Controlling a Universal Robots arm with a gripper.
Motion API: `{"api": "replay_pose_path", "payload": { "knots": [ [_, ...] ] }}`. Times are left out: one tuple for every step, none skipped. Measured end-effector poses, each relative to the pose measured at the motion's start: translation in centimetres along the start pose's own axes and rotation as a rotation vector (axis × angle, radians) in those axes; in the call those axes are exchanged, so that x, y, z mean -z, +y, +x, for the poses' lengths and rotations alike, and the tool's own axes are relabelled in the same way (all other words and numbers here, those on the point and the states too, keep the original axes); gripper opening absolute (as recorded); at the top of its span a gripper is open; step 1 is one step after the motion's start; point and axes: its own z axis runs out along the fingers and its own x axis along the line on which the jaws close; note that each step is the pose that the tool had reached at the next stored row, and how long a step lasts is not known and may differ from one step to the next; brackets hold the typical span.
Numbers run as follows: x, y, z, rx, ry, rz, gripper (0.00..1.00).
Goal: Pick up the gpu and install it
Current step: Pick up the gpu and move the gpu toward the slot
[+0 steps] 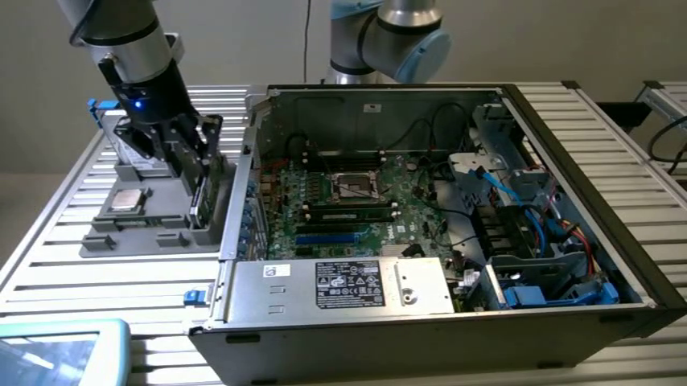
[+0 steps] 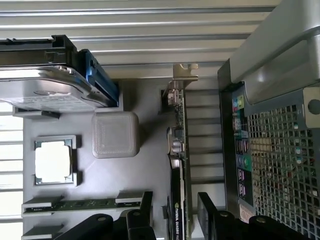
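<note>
The gpu stands on edge in a slot of the grey holder tray, at the exterior view's left, just outside the open computer case. In the wrist view the gpu appears edge-on, a thin green board with its silver bracket at the far end. My gripper has come down over the card's top edge. It is open: one black finger is on each side of the card, the other finger toward the case, with a gap on both sides.
The tray also holds a silver drive, a square CPU chip and a memory stick. The case's rear wall stands close beside the card. Inside lie the motherboard, blue slots and a power supply.
</note>
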Motion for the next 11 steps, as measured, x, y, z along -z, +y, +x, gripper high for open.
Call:
{"api": "replay_pose_path", "payload": {
  "knots": [
    [-0.18,-0.10,0.0,0.000,-0.0005,-0.0011,0.48],
    [-0.36,-0.18,0.0,0.000,-0.0010,-0.0029,0.48],
    [-0.52,-0.24,0.0,0.000,-0.0015,-0.0049,0.48],
    [-0.68,-0.30,0.0,0.000,-0.0019,-0.0070,0.48],
    [-0.82,-0.34,0.0,0.000,-0.0023,-0.0094,0.48],
    [-0.93,-0.37,0.0,0.000,-0.0030,-0.0125,0.48],
    [-1.03,-0.39,0.0,0.000,-0.0043,-0.0160,0.48],
    [-1.13,-0.42,0.0,0.000,-0.0057,-0.0195,0.48],
    [-1.23,-0.44,0.0,0.000,-0.0071,-0.0228,0.48],
    [-1.32,-0.46,0.0,0.000,-0.0085,-0.0259,0.48],
    [-1.43,-0.48,0.0,0.000,-0.0096,-0.0289,0.48]
  ]
}}
